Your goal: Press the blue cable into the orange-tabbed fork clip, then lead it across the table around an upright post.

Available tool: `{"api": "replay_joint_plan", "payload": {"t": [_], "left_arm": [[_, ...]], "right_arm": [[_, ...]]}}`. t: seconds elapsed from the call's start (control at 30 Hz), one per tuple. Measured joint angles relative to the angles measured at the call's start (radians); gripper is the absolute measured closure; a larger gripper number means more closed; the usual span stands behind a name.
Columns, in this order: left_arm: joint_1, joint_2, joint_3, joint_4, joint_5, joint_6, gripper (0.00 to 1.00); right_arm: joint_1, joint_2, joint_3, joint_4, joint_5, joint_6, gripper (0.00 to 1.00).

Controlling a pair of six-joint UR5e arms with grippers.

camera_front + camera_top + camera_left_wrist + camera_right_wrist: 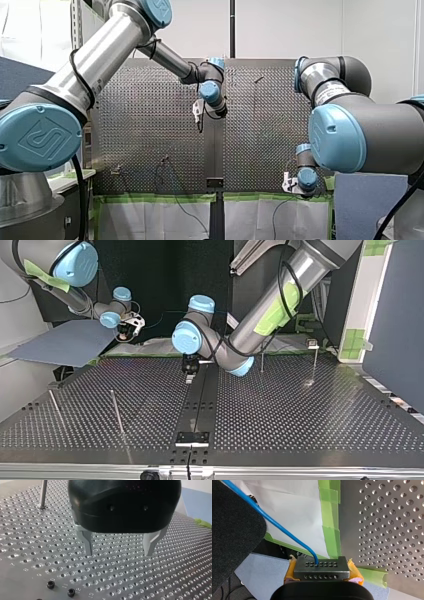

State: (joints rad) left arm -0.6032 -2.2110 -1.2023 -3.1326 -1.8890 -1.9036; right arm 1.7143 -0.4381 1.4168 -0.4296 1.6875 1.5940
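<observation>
Engraved row numbers (38,575) are running tilted along the table (150,575) edge in the left wrist view. 7, 8, 9 are reading clearly, then 11, 12, 13 less surely. The blue joint cap (42,137) on my left arm is showing an embossed logo mark with illegible letters. Nothing else is reading.

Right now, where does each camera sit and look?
Front: behind the arms, facing across the table; both arms show.
Top: across the table, facing both arms.
Left wrist: on my left arm, facing the table; open left fingers show.
Right wrist: on my right arm, facing cable; right fingers grip its block.
Front and top share both arms.
</observation>
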Motion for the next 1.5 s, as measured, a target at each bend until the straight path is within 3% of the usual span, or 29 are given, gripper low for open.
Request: {"api": "replay_joint_plan", "payload": {"t": [0.5, 0.63, 0.83, 1.07, 1.17, 1.3, 1.5], "left_arm": [[0.0, 0.0, 0.0, 0.0, 0.0, 0.0, 0.02], [-0.018, 0.018, -0.004, 0.013, -0.017, 0.004, 0.02], [-0.062, 0.071, -0.02, 0.059, -0.041, -0.027, 0.0], [-0.075, 0.131, -0.021, 0.054, 0.005, -0.027, 0.0], [-0.076, 0.16, -0.021, 0.053, 0.033, -0.015, 0.0], [-0.073, 0.194, -0.021, 0.056, 0.067, -0.003, 0.0], [-0.066, 0.247, -0.022, 0.084, 0.12, 0.026, 0.0]], "right_arm": [[0.0, 0.0, 0.0, 0.0, 0.0, 0.0, 1.0], [-0.006, -0.011, 0.011, 0.001, -0.011, -0.002, 1.0], [-0.005, -0.067, 0.041, 0.015, -0.052, 0.024, 1.0], [0.007, -0.141, 0.052, 0.013, -0.067, 0.076, 1.0], [0.01, -0.174, 0.054, 0.01, -0.07, 0.09, 1.0], [0.013, -0.187, 0.054, 0.008, -0.07, 0.096, 1.0], [0.019, -0.161, 0.054, 0.001, -0.069, 0.097, 1.0]]}}
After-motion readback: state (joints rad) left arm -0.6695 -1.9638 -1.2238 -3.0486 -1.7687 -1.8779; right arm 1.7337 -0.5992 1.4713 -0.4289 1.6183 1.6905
